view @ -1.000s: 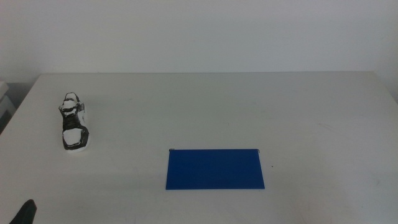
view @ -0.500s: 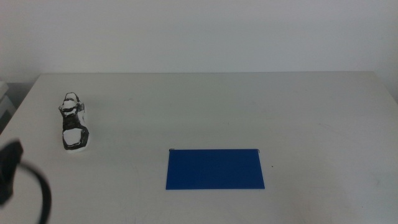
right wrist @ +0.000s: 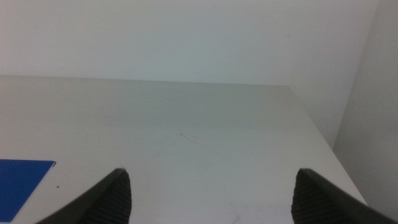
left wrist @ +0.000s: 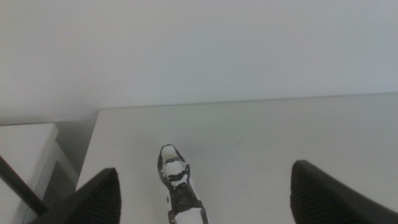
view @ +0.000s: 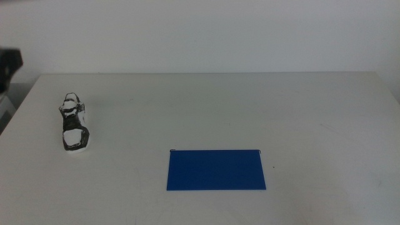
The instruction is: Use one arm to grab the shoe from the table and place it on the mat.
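The shoe (view: 75, 123), a small white sneaker with black straps, lies near the left side of the white table (view: 250, 106), its toe toward the front. The blue mat (view: 216, 169) lies flat in the front middle, well to the right of the shoe. A dark part of the left arm (view: 9, 62) shows blurred at the picture's upper left edge, off the table's corner. In the left wrist view the left gripper (left wrist: 205, 171) is open and high above the shoe (left wrist: 179, 186), which sits between the jaws. The right gripper (right wrist: 211, 171) is open and holds nothing, with a corner of the mat (right wrist: 18, 180) beside it.
A white side unit (left wrist: 25, 143) stands just beyond the table's left edge. A plain wall runs behind the table. The table's right edge (right wrist: 317, 137) shows in the right wrist view.
The dark part of the left arm has risen from the bottom left corner to the upper left edge of the middle view. Shoe and mat have not moved.
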